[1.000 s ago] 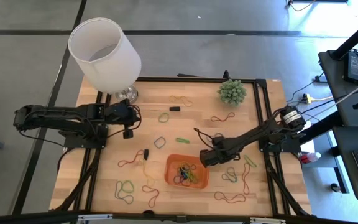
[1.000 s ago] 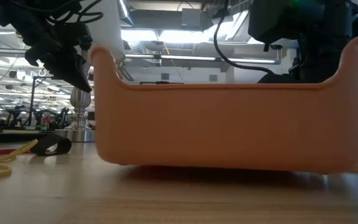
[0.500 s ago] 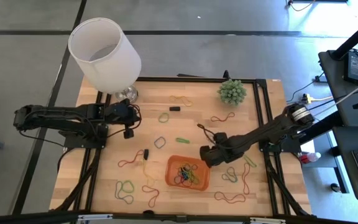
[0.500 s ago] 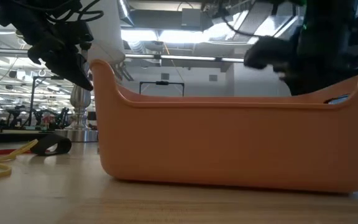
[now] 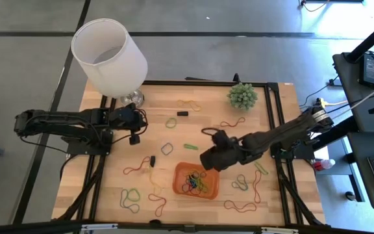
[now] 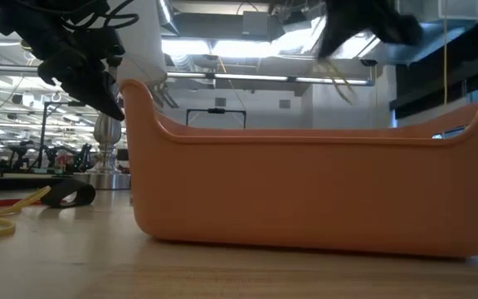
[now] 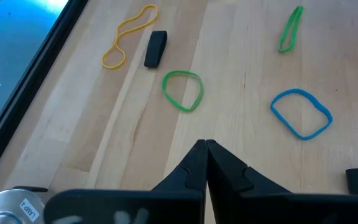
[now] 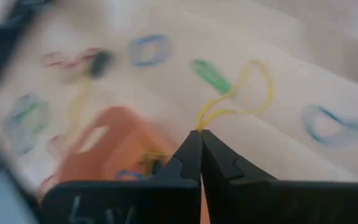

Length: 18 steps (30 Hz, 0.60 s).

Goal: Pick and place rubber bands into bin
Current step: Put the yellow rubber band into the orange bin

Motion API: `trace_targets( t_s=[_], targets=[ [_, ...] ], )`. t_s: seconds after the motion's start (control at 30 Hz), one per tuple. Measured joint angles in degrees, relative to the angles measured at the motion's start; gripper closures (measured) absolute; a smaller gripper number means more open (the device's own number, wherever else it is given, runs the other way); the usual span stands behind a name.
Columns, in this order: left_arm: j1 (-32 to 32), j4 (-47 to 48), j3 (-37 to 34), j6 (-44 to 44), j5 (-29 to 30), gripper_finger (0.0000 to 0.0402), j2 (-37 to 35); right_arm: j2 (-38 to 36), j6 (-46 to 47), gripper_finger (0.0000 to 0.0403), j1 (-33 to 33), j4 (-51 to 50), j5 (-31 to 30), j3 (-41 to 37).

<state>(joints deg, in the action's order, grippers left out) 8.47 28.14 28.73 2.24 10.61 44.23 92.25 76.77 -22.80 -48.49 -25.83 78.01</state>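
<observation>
1 lamp w/ white shade (image 5: 109,55); 1 small green plant (image 5: 242,95); 1 orange bin (image 5: 176,177); 2 small black pieces (image 5: 182,113) on the tabletop; 2 arms, i.e. left gripper (image 7: 205,144) & right gripper (image 8: 201,132); rubber bands (image 5: 171,121): approx. 15 loose on the wood, mixed red, green, yellow, blue; 1 more yellow band (image 8: 241,93) pinched in right gripper; heap inside bin too tangled to count.
</observation>
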Motion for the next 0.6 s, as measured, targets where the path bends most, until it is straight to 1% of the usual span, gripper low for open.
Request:
trace_targets(
  t_s=[0.07, 0.13, 0.27, 0.43, 0.53, 0.6],
  targets=[
    [0.0, 0.0, 0.0, 0.0, 0.0, 0.0400, 0.0, 0.0, -7.3, 0.0401, 0.0, 4.4, 1.2, 1.4],
    [0.0, 0.0, 0.0, 0.0, 0.0, 0.0399, 0.0, 0.0, -12.3, 0.0402, 0.0, 7.2, 4.9, 2.1],
    [0.0, 0.0, 0.0, -0.7, -0.1, 0.0397, 0.0, 0.7, -12.8, 0.0402, 0.0, 8.1, 11.5, 1.6],
    [0.0, 0.0, 0.0, -2.7, -1.9, 0.0400, 0.0, 4.4, -12.9, 0.0403, -0.7, 9.0, 21.9, 0.4],
    [0.0, 0.1, 0.0, -2.5, -3.1, 0.0399, 0.0, 7.7, -14.2, 0.0403, -1.3, 9.4, 26.5, 0.3],
    [0.0, 0.1, 0.0, -2.5, -3.1, 0.0397, 0.0, 9.8, -15.8, 0.0403, -1.6, 10.0, 28.0, 0.3]
  ],
)
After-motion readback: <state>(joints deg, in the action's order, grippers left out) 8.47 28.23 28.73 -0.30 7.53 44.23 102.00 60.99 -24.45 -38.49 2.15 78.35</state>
